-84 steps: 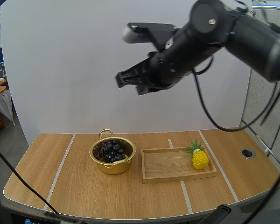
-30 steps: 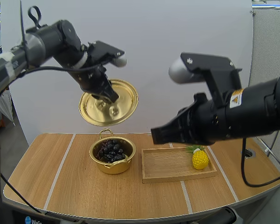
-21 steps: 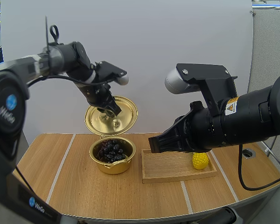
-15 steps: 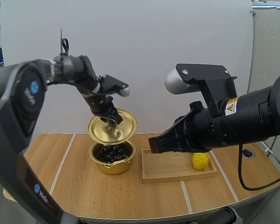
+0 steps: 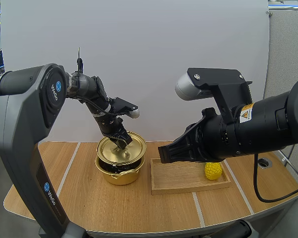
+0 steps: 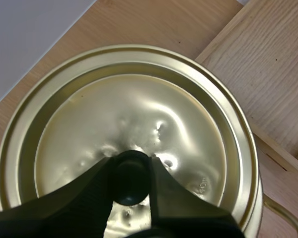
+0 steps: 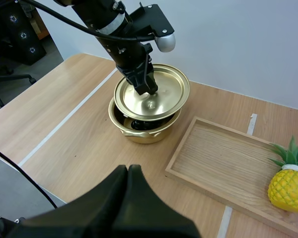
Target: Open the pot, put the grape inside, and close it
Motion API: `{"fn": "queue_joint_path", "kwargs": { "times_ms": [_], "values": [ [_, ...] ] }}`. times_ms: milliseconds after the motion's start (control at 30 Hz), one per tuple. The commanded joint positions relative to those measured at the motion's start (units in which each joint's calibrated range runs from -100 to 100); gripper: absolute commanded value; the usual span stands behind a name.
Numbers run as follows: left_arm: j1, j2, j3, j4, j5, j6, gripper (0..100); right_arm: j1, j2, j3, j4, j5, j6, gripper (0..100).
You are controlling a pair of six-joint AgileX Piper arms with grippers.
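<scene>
A gold lid (image 5: 123, 148) (image 6: 139, 109) (image 7: 171, 84) hovers slightly tilted just over the gold pot (image 5: 120, 174) (image 7: 145, 135), close to its rim. My left gripper (image 5: 120, 140) (image 6: 130, 168) (image 7: 146, 89) is shut on the lid's black knob (image 6: 130, 178). Dark grapes (image 7: 133, 123) show inside the pot, in the gap under the lid. To the right, above the tray, my right gripper (image 5: 164, 154) (image 7: 129, 171) hangs shut on nothing, its fingers together as one wedge.
A wooden tray (image 5: 181, 174) (image 7: 223, 163) lies right of the pot, with a yellow toy pineapple (image 5: 212, 169) (image 7: 288, 188) at its right end. A round hole (image 5: 263, 162) sits in the table's far right.
My left gripper has carried the lid down from high above the table to just over the pot. The right arm has stayed still for the last half second.
</scene>
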Motion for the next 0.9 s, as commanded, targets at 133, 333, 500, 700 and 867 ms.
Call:
{"fn": "queue_joint_path", "kwargs": {
  "times_ms": [133,333,500,700,867],
  "values": [
    [-0.20,-0.07,0.16,0.48,5.09,0.14,0,-0.23,-0.47,-0.14,0.57,0.00,-0.50,0],
    [-0.20,-0.07,0.16,1.45,7.95,0.14,0,-0.23,-0.47,-0.14,0.57,0.00,-0.50,0],
    [-0.20,-0.07,0.16,2.21,9.95,0.14,0,-0.23,-0.47,-0.14,0.57,0.00,-0.50,0],
    [-0.20,1.57,0.16,2.64,9.95,0.14,0,-0.23,-0.47,-0.14,0.57,0.00,-0.50,0],
    [-0.20,3.06,0.31,2.52,7.35,0.14,0,-0.23,-0.47,-0.14,0.57,0.00,-0.50,0]
  ]
}}
